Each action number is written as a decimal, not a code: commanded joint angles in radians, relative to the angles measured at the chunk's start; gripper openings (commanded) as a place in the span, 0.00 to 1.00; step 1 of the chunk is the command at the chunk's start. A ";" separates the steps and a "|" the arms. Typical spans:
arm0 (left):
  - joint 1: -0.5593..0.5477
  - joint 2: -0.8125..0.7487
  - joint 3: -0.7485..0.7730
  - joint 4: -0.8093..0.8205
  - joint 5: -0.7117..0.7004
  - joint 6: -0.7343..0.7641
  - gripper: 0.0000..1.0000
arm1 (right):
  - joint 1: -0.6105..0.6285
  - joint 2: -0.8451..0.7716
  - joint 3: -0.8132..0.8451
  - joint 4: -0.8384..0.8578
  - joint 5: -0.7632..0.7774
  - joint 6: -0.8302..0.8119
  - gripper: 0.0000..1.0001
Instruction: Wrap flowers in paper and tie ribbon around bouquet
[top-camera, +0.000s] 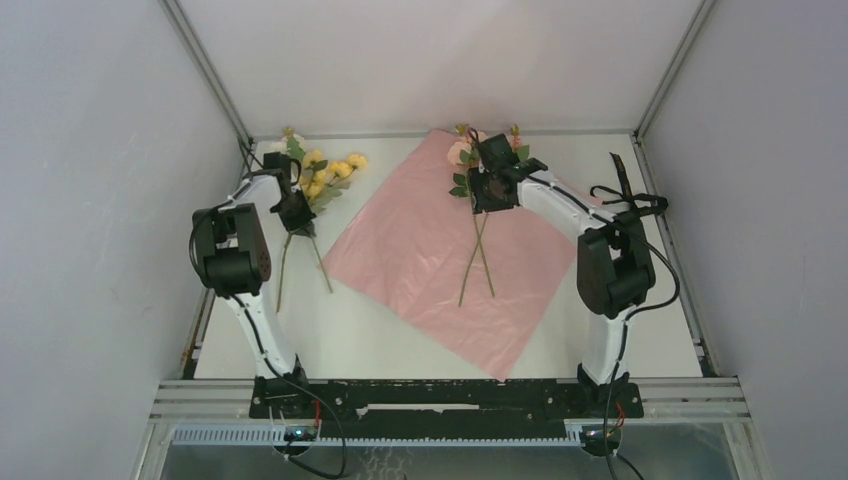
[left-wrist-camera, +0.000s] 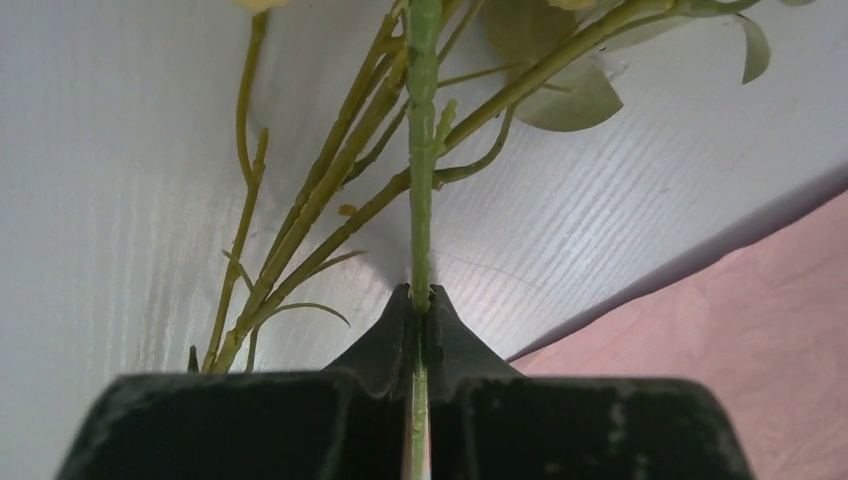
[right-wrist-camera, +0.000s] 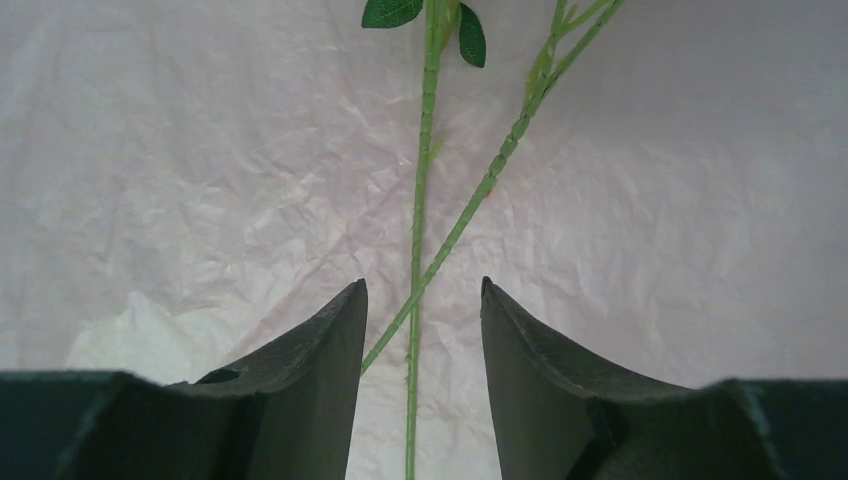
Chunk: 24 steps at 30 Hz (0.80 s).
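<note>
In the upper left, the left gripper (left-wrist-camera: 420, 300) pinched one thin stem (left-wrist-camera: 422, 150) of the white flowers (top-camera: 335, 168), beside the paper (top-camera: 420, 260). The right gripper (right-wrist-camera: 423, 290) had its fingers apart over two stems (right-wrist-camera: 418, 200) lying on the paper. A lift might leave the loose stems (left-wrist-camera: 300, 220) behind, because only one was pinched.

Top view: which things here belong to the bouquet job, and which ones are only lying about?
Belong to the job:
paper, pink face up
pink flowers lying on it
yellow flowers beside it, the white flowers' stem clamped in the left end effector
black ribbon by the right edge

Not part of it:
only fixtures: the table and the metal frame
</note>
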 joint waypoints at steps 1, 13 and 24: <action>0.003 -0.109 0.001 0.000 0.062 -0.020 0.00 | 0.009 -0.121 -0.028 0.014 -0.027 -0.025 0.54; 0.000 -0.476 -0.103 0.081 0.287 -0.014 0.00 | 0.091 -0.371 -0.217 0.313 -0.305 0.023 0.54; -0.237 -0.681 -0.131 0.230 0.515 -0.121 0.00 | 0.314 -0.237 -0.210 0.874 -0.585 0.284 0.69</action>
